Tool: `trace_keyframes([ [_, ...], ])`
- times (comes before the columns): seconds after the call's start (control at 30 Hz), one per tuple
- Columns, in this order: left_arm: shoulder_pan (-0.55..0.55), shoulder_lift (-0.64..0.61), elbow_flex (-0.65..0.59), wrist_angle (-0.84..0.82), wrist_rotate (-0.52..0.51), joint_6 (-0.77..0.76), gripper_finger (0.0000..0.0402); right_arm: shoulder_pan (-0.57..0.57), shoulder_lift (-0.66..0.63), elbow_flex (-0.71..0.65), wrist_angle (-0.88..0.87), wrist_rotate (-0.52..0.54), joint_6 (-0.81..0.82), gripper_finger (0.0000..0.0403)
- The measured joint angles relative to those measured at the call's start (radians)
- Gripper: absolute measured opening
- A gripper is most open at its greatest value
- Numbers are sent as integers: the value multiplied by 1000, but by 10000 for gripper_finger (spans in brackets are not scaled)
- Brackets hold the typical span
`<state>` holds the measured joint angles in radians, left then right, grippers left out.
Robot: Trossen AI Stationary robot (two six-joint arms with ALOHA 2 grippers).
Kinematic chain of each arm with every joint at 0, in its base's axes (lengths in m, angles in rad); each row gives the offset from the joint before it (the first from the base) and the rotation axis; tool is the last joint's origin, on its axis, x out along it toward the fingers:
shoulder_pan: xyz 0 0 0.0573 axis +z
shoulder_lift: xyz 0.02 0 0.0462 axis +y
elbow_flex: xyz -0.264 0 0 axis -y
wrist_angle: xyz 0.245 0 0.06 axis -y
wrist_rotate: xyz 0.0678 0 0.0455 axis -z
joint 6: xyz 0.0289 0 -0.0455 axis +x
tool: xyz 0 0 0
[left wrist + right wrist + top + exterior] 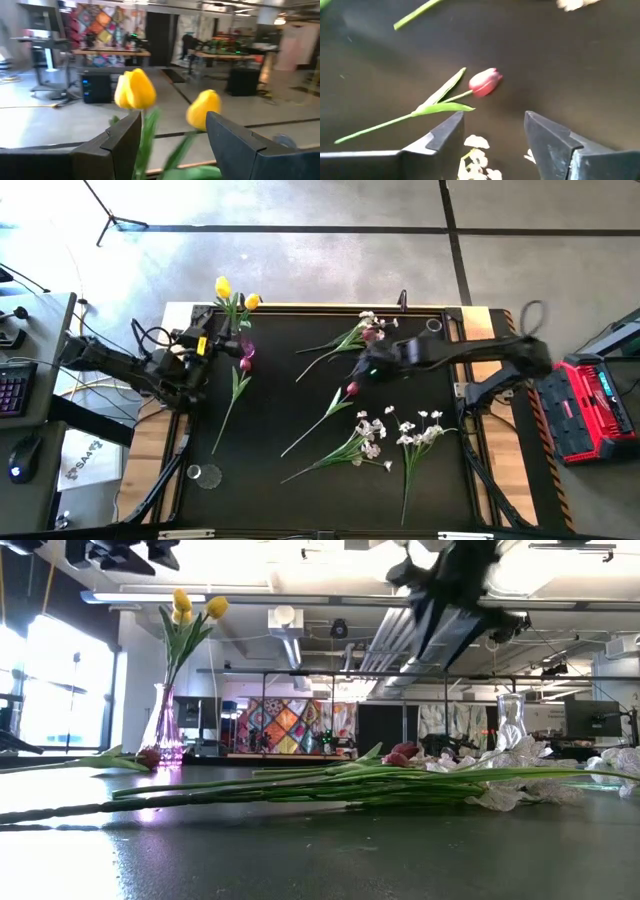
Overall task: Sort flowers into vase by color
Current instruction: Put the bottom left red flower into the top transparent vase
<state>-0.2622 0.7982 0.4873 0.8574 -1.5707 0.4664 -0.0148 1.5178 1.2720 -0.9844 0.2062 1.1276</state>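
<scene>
Two yellow tulips (236, 293) stand upright in a pink-purple glass vase (165, 730) at the table's far left. My left gripper (172, 125) is open at blossom height, and the tulips stand beyond its fingertips. A dark red tulip (351, 389) lies on the mat mid-table, its stem running toward the near edge. My right gripper (495, 125) hovers open above it, touching nothing. A second red tulip (243, 365) lies beside the vase. White blossom sprays (366, 442) lie toward the near right. My left gripper is open short of the yellow tulips' stems, level with the blossoms. One stem (145, 135) stands beyond one finger (122, 137). They do not touch. The tulips stand upright in the vase.
A clear glass vase (205, 475) stands at the near left corner, another (432, 325) at the far right. A mixed bunch of white and red flowers (358, 335) lies at the far middle. A second white spray (420, 436) lies near right. Bare mat shows at the near middle.
</scene>
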Motion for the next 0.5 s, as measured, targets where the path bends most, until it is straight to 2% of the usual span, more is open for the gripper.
trace_keyframes([
  [0.13, -80, 7, 0, -10, -1, -2, 212, 28, 116, 0, 107, -47, 29, 193],
  [0.33, -190, 19, 0, -87, 0, -61, 212, 67, 208, 0, 191, -82, 128, 193],
  [0.5, -265, 30, 0, -253, 10, -234, 211, 76, 270, 0, 224, -85, 195, 193],
])
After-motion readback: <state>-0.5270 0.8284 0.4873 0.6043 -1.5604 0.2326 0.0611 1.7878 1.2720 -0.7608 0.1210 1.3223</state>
